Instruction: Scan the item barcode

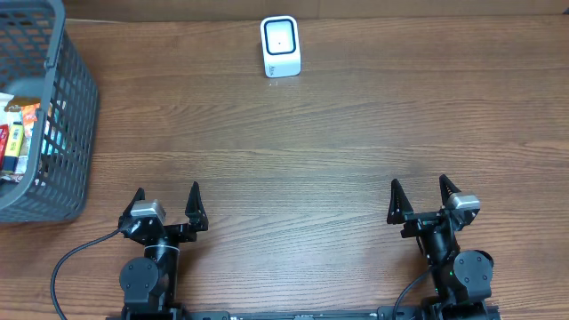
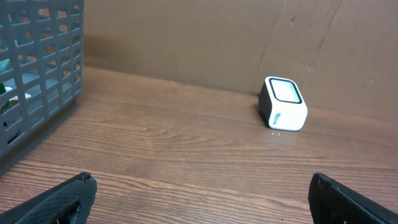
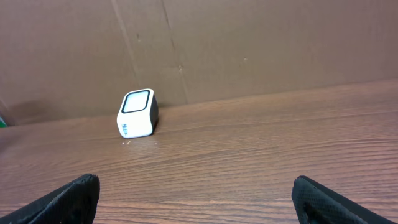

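Note:
A small white barcode scanner (image 1: pixel 281 46) with a dark-framed window stands at the far middle of the wooden table; it also shows as the scanner (image 2: pixel 283 104) in the left wrist view and the scanner (image 3: pixel 137 112) in the right wrist view. Packaged items (image 1: pixel 18 133) lie inside the grey basket (image 1: pixel 64 107) at the far left. My left gripper (image 1: pixel 166 194) rests open near the front edge, left of centre, nothing between its fingers. My right gripper (image 1: pixel 420 188) rests open at the front right, also holding nothing. Both are far from the scanner, but the left one is close to the basket.
The basket wall (image 2: pixel 37 68) fills the left of the left wrist view. A brown cardboard wall (image 3: pixel 249 43) backs the table behind the scanner. Bare wood lies between the grippers and the scanner.

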Controlling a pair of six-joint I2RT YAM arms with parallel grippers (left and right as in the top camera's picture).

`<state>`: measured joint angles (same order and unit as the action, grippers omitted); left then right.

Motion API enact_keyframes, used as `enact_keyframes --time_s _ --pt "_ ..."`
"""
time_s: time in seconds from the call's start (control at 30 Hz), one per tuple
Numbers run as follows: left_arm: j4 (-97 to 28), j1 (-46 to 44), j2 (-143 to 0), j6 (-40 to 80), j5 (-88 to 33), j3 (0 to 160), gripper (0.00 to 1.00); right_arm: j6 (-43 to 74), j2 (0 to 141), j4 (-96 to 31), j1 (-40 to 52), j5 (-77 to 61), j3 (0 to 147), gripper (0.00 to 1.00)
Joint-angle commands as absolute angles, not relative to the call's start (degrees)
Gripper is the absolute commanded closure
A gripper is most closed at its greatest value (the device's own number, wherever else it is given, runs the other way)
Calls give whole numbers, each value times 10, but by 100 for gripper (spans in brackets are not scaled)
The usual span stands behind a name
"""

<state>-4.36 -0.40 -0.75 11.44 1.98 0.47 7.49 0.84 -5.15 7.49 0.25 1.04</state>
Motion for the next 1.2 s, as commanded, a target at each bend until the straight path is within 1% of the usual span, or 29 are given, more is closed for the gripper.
enact_keyframes --time_s 0.0,0.7,0.93,1.17 --pt "-43 -6 -3 107 21 3 0 75 2 -48 72 3 4 0" --pt "-39 -6 -3 107 21 3 0 75 2 -48 72 3 4 0" --pt "11 -5 -3 107 53 3 0 75 2 -48 72 3 4 0" --pt "151 -5 -3 80 79 3 0 75 2 -48 72 3 4 0"
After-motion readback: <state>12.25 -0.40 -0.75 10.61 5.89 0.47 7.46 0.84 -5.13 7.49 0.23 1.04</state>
